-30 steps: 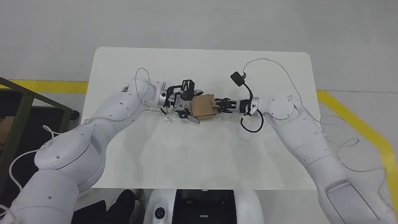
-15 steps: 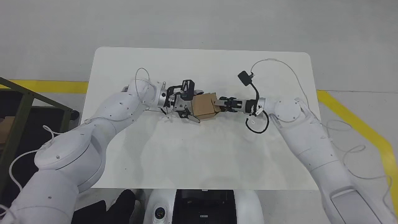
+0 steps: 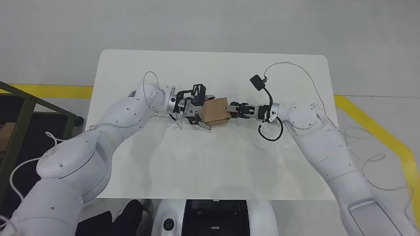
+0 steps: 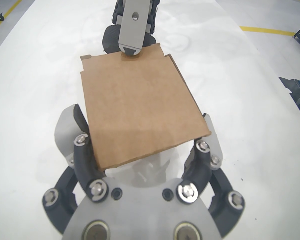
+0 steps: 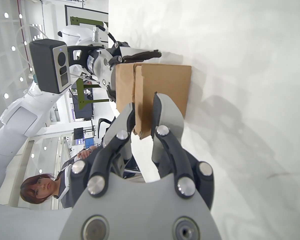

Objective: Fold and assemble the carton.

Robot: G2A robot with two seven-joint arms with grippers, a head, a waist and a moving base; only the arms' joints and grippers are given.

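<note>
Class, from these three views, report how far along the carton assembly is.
Done: the carton looks erected into a box shape, its side walls standing on the table. In hand: the left gripper clamps one end while the right gripper pinches a flap at the other. Left: that end flap seems not yet tucked; whether others need closing is unclear.

Underside of carton (image 4: 140, 106) out of sight

The 2 arms meet mid-frame in the top view. The left gripper (image 3: 201, 110), fingers wide, clasps the carton (image 3: 215, 111); the right gripper (image 3: 231, 111) pinches its opposite edge.
</note>
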